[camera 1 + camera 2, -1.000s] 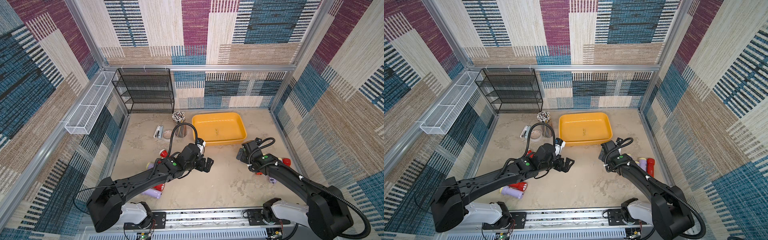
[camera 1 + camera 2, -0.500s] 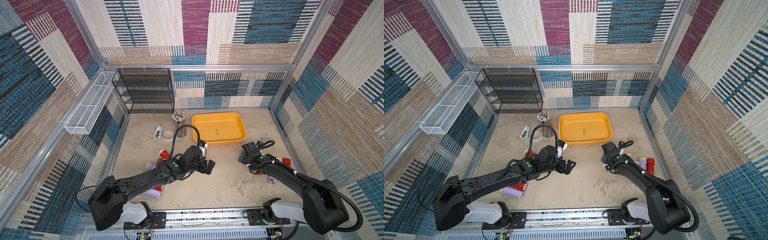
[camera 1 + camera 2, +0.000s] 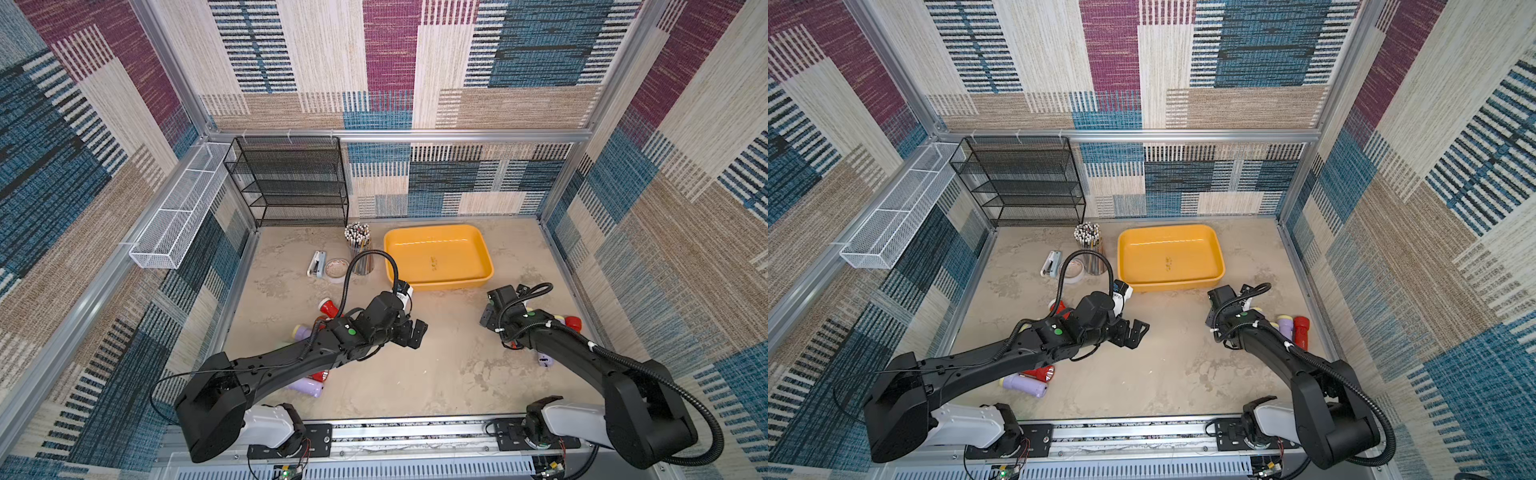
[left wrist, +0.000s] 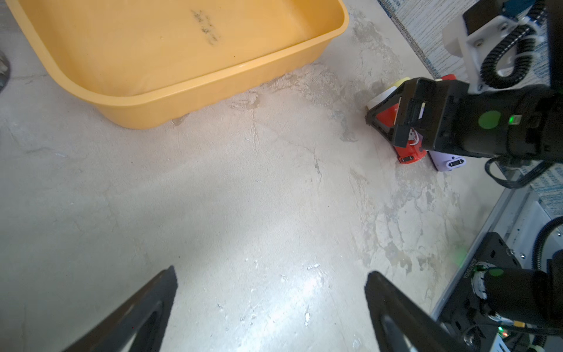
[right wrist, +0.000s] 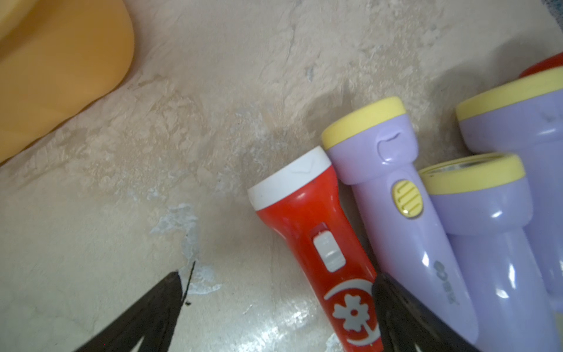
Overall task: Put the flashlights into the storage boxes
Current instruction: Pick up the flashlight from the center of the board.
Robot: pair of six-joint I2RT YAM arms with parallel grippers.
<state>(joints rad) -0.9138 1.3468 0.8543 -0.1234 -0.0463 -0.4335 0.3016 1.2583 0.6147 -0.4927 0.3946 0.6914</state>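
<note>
The yellow-orange storage box (image 3: 440, 286) (image 3: 1171, 284) stands empty at the back. My left gripper (image 3: 411, 332) (image 4: 271, 274) hovers open over bare table in front of it, nothing between its fingers. My right gripper (image 3: 487, 322) (image 5: 277, 275) is open and low over the right-hand flashlights. A red flashlight with a white head (image 5: 307, 225) lies with its handle between the fingers, close against one fingertip (image 5: 393, 304). Lavender flashlights with yellow heads (image 5: 393, 189) (image 5: 481, 219) lie beside it. More flashlights, red (image 3: 328, 308) and lavender (image 3: 309, 388), lie under my left arm.
A black mesh rack (image 3: 291, 183) stands at the back left, and a white wire basket (image 3: 174, 220) hangs on the left wall. A cup of pencils (image 3: 359, 249), a tape roll (image 3: 336, 269) and a stapler (image 3: 316, 264) sit left of the box.
Both arms have shifted only slightly. The right gripper has come down a little, and both grippers stay open.
</note>
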